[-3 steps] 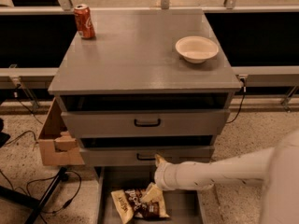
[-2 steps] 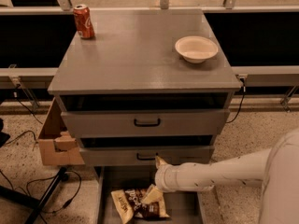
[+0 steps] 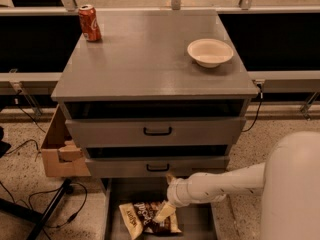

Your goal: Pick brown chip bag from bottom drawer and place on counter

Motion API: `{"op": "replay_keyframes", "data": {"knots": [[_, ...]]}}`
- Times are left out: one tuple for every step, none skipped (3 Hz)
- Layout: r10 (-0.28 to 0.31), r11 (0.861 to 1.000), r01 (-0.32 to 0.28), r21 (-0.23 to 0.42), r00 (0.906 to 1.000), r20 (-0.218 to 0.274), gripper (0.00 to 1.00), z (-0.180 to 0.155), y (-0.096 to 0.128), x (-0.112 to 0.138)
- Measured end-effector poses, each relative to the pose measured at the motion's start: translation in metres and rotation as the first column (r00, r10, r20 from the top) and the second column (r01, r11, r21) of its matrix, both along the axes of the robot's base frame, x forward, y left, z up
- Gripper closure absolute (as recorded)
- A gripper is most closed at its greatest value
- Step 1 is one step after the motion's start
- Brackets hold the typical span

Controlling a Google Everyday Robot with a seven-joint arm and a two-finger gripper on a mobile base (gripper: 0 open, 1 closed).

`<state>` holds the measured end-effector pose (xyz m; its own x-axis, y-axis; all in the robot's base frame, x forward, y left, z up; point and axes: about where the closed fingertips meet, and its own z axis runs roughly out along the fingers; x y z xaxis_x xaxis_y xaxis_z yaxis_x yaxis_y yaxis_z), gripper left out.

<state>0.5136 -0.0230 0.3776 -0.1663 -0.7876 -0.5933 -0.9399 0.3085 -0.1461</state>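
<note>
Tool [image 3: 164, 213] over grey bottom drawer [image 3: 196, 223].

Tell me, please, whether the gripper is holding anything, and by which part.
It is holding nothing: the gripper is down on the bag, near its upper middle, and the bag lies in the drawer.

We see a dark brown bag [image 3: 149, 220] with white lettering and tan-yellow edges, in the plain grey drawer [image 3: 199, 225], near. The cream gripper [image 3: 165, 213] sits over the bag's right part, on a white arm [image 3: 220, 186]. The counter [image 3: 145, 64] is grey, with a red can [image 3: 89, 23] far left and a cream bowl [image 3: 210, 52] far right. The 2 grey upper drawers [image 3: 110, 132] have black handles [image 3: 157, 131].
</note>
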Motion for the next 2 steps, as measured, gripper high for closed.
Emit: {"op": "replay_keyframes", "data": {"knots": [[0.069, 0.997, -0.070, -0.012, 0.9961, -0.054, 0.00, -0.048, -0.010, 0.005], [0.124, 0.992, -0.126, -0.027, 0.9889, -0.082, 0.00, -0.083, -0.021, 0.017]]}}
